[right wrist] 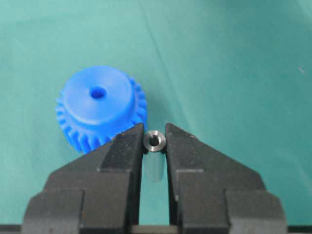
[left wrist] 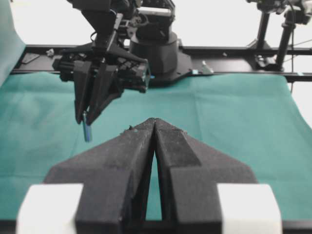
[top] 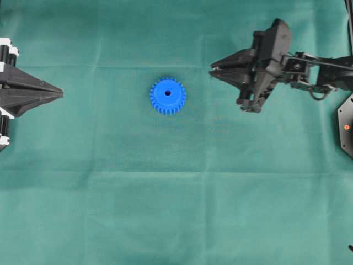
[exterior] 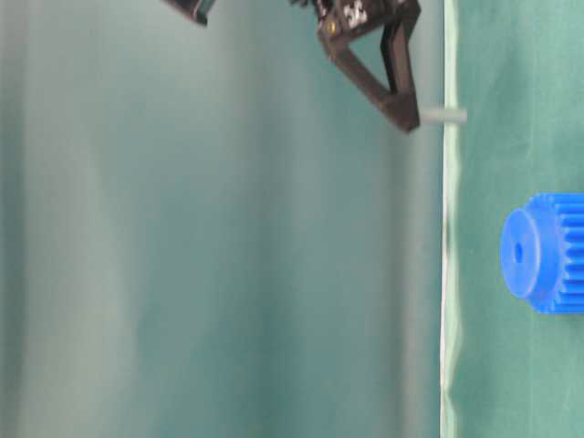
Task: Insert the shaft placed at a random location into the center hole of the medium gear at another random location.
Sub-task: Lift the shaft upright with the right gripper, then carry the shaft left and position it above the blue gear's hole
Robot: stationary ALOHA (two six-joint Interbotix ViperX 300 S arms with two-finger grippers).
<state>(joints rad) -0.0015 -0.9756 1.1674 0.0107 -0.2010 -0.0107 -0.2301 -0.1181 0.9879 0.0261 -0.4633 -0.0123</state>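
Clamped upright in the right gripper [right wrist: 155, 146] jaws above the tabletop [top: 110, 210], shaft [right wrist: 155, 141] tip-down for the medium gear [top: 167, 95] mid-tabletop, center hole [right wrist: 98, 91] up; left gripper [top: 59, 94] jaws together, parked at the left edge.

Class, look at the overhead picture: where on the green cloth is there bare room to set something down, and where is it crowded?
The green cloth is bare below the medium gear, across the whole lower half, and between gear and left end effector. It is tighter on the gear's other side, where the right end effector holds the shaft.
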